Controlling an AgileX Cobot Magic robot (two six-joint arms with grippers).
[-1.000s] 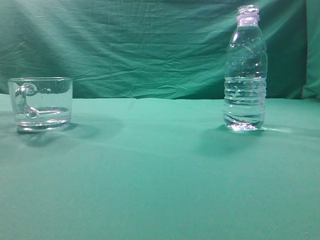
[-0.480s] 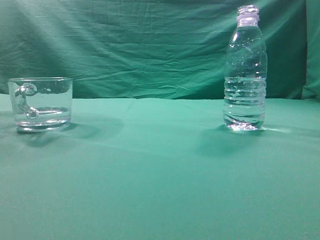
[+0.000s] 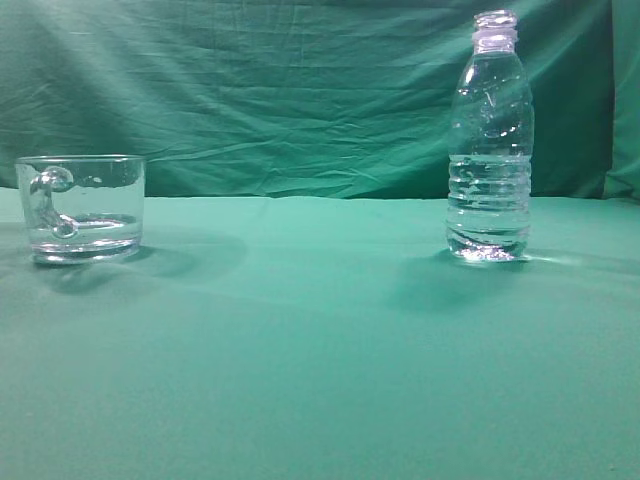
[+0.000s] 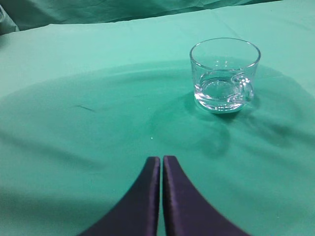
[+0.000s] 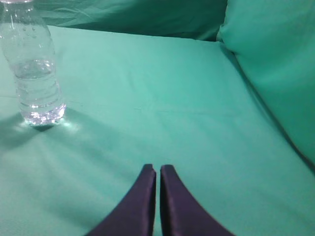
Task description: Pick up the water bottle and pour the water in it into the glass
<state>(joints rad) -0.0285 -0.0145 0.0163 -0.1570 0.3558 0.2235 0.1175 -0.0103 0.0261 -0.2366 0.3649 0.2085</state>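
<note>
Both claws are hanging pressed together over the green cloth (image 3: pixel 320 350), the left gripper (image 4: pixel 161 160) with the glass (image 4: pixel 225 75) ahead to its right, the right gripper (image 5: pixel 158 168) with the seemingly half-full water bottle (image 5: pixel 33 69) standing well ahead to its left.

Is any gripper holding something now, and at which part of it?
Nothing is held. The left gripper and right gripper are shut and empty; the water bottle and the glass stand untouched.
</note>
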